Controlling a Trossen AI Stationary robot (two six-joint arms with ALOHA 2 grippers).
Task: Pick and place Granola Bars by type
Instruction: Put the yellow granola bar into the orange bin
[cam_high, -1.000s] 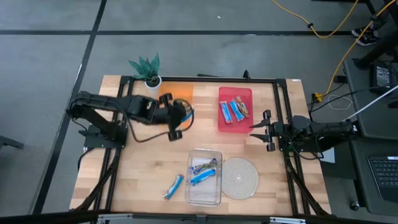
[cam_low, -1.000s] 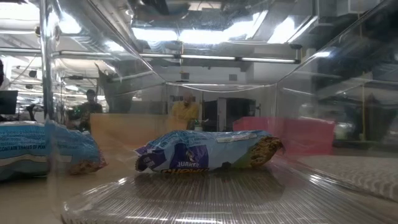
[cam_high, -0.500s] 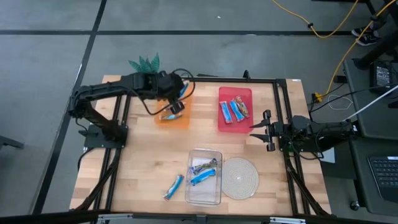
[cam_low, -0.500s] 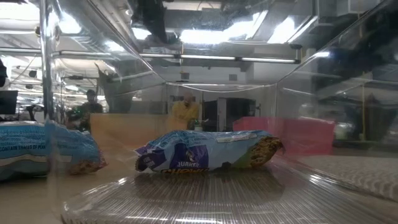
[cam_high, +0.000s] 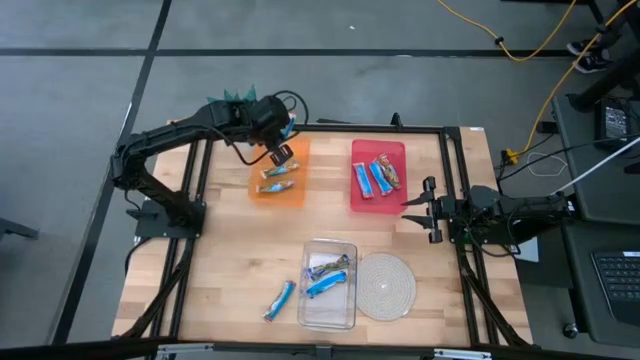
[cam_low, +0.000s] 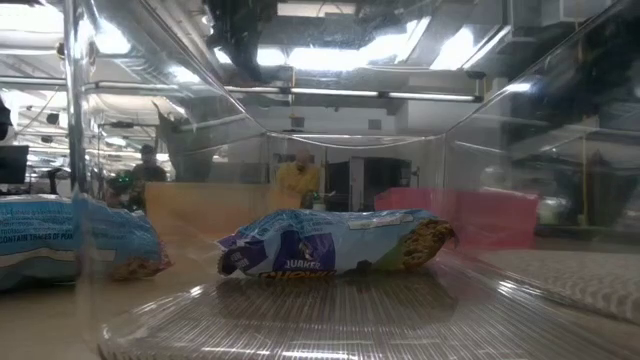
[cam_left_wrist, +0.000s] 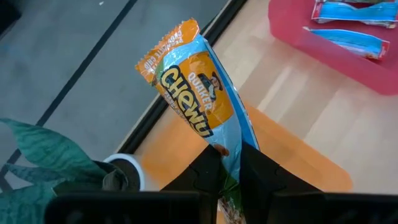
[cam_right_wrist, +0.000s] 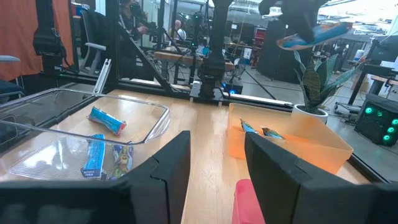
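Because it goes with its own kind, pinched by one end in the left gripper (cam_left_wrist: 229, 163) is an orange-and-blue bar (cam_left_wrist: 198, 106), up over the far edge of the orange tray (cam_high: 296, 192) holding two bars (cam_high: 277, 180). Nearby, three bars in the red tray (cam_high: 361, 198) and some in the clear tray (cam_high: 330, 312). By the right edge, waiting, the right gripper (cam_high: 429, 210) with fingers spread.

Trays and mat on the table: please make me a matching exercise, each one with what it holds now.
Column one:
1. orange tray
2. red tray
3. clear tray
4. mat

Column two:
a. three bars
b. no bars
c. two bars, left gripper above with another bar
d. two bars near one end

Pairs: 1-c, 2-a, 3-d, 4-b
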